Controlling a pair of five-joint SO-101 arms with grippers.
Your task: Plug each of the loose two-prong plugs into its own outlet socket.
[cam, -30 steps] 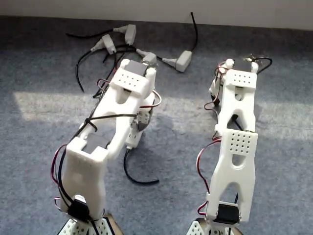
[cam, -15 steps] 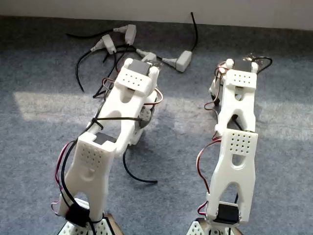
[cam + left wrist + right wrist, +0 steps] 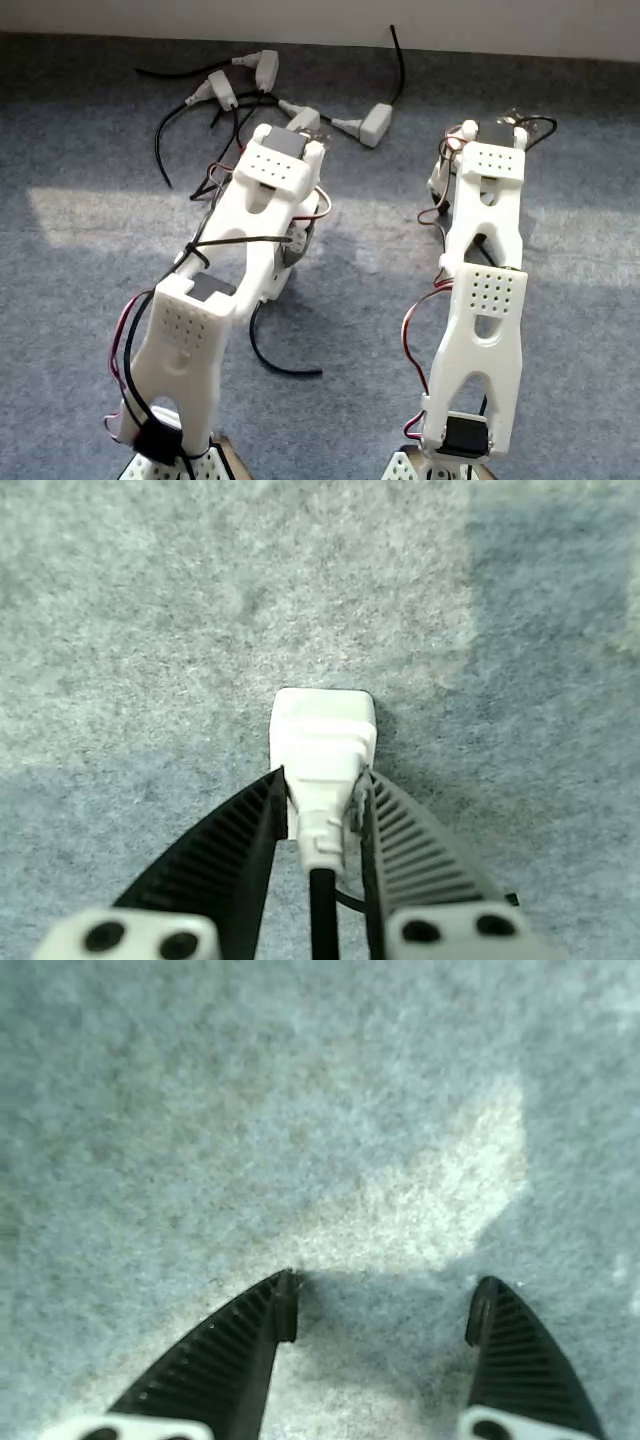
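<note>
My left gripper (image 3: 322,785) is shut on a white plug (image 3: 323,745) with a black cord; its blunt end points down at the grey carpet, and its prongs are hidden. In the high view the left arm (image 3: 262,215) covers the gripper, and the cord (image 3: 280,365) trails out from beneath it. Several other white plugs and outlet sockets lie at the far side: one (image 3: 266,68), another (image 3: 222,90), one by the left wrist (image 3: 305,120) and a blocky one (image 3: 373,124). My right gripper (image 3: 385,1310) hangs open over bare carpet with nothing between its fingers.
Black cords (image 3: 165,130) loop across the carpet around the far connectors. A pale wall edge (image 3: 320,20) bounds the far side. The right arm (image 3: 487,250) stands extended on the right. Bare carpet lies between the two arms.
The left arm's elbow has dropped and its wrist has come down toward the carpet, still holding the plug. The right arm has not moved.
</note>
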